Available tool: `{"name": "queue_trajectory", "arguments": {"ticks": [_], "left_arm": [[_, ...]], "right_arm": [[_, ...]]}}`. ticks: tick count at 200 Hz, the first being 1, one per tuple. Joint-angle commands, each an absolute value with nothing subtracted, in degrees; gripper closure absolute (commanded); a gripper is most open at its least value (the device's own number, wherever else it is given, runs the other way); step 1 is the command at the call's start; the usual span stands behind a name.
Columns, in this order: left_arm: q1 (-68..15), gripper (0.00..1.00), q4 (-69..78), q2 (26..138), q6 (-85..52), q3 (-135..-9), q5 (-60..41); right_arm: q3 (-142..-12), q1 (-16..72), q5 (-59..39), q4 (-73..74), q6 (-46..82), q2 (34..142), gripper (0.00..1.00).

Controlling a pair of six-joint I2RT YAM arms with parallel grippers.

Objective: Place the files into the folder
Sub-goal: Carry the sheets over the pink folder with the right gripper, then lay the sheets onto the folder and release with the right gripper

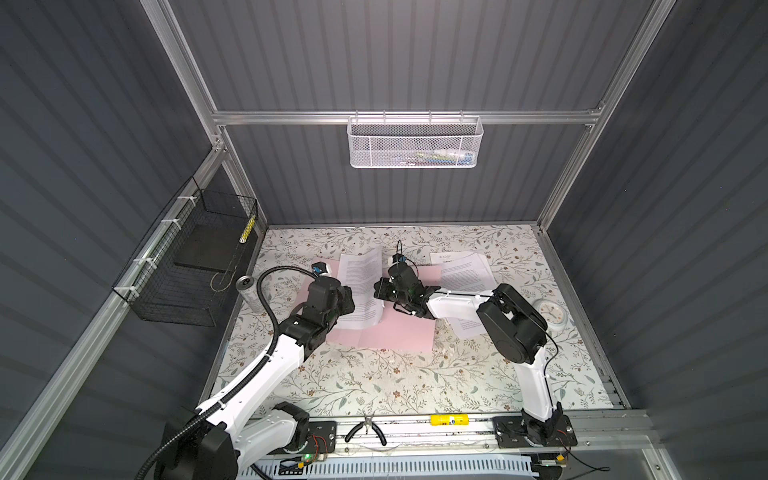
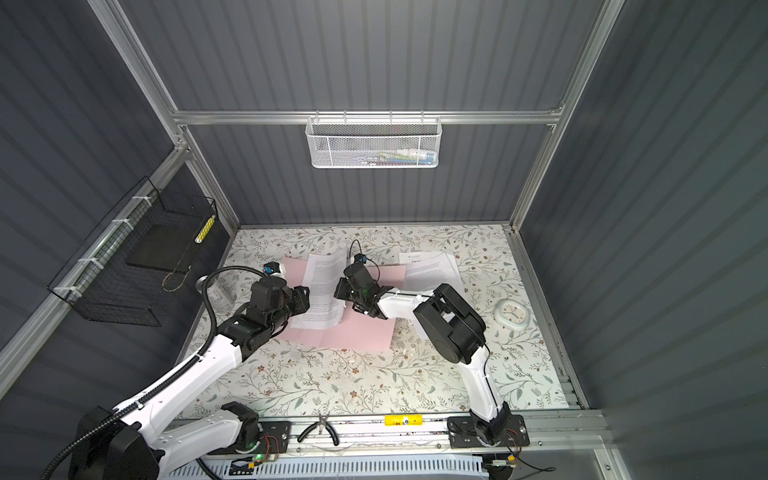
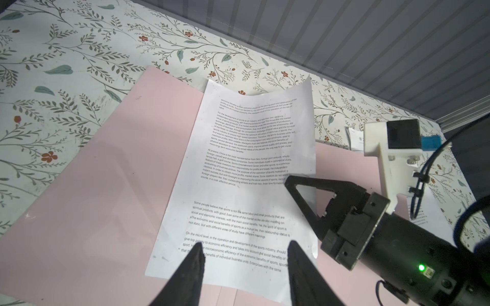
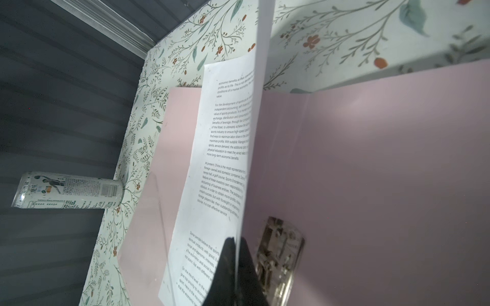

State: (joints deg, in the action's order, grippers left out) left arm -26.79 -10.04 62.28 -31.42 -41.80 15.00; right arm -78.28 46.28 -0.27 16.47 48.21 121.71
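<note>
The pink folder (image 1: 399, 332) (image 2: 357, 332) lies open on the table, its metal clip (image 4: 281, 254) on the inner leaf. One of the files, a white printed sheet (image 1: 359, 286) (image 3: 246, 164), rests on the folder's left leaf. My right gripper (image 4: 236, 239) (image 1: 380, 289) is shut on that sheet's right edge and holds the edge lifted and curled. My left gripper (image 3: 244, 243) hangs part open, well above the table, by the sheet's left side. More files (image 1: 461, 270) (image 2: 432, 270) lie on the table to the right, partly under my right arm.
A drink can (image 1: 249, 293) (image 4: 69, 190) stands at the table's left edge and a small white clock (image 1: 549, 313) lies at the right. A black wire basket (image 1: 187, 266) hangs on the left wall. Pliers (image 1: 365, 430) lie on the front rail.
</note>
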Motion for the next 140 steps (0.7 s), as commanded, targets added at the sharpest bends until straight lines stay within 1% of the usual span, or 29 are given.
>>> {"name": "queue_trajectory", "arguments": {"ticks": [1,14,26,36,61,67,94,121,140], "left_arm": [[-26.63,0.49,-9.49,62.61,-32.26,-41.48,15.81],[-26.63,0.50,-9.72,62.79,-31.91,-41.66,15.99],[-26.61,0.50,-10.06,62.72,-31.58,-41.99,16.45],[-26.59,0.50,-10.16,62.63,-31.23,-42.10,16.76],[-26.62,0.48,-9.83,62.64,-30.61,-42.43,17.17],[-26.63,0.48,-9.70,62.79,-30.50,-42.58,17.14],[-26.54,0.48,-8.43,63.95,-30.06,-42.80,16.39],[-26.45,0.48,-7.07,65.36,-29.57,-42.84,15.24],[-26.44,0.48,-6.02,66.05,-29.27,-42.65,14.43]], "right_arm": [[-81.68,47.72,1.93,12.74,51.41,123.15,1.00],[-82.49,47.64,2.32,9.75,52.81,123.27,1.00],[-83.02,47.29,2.69,6.32,52.10,122.28,0.80],[-81.94,46.71,3.13,5.23,50.32,120.21,0.66],[-79.52,44.66,2.07,0.08,45.78,113.79,0.43],[-78.05,43.97,0.54,-0.41,44.86,111.45,0.40],[-68.38,40.82,-4.03,-2.45,42.88,99.35,0.37],[-60.73,36.30,-6.28,-9.99,41.82,88.42,0.38],[-56.34,32.46,-9.56,-13.73,41.19,83.44,0.41]]}}
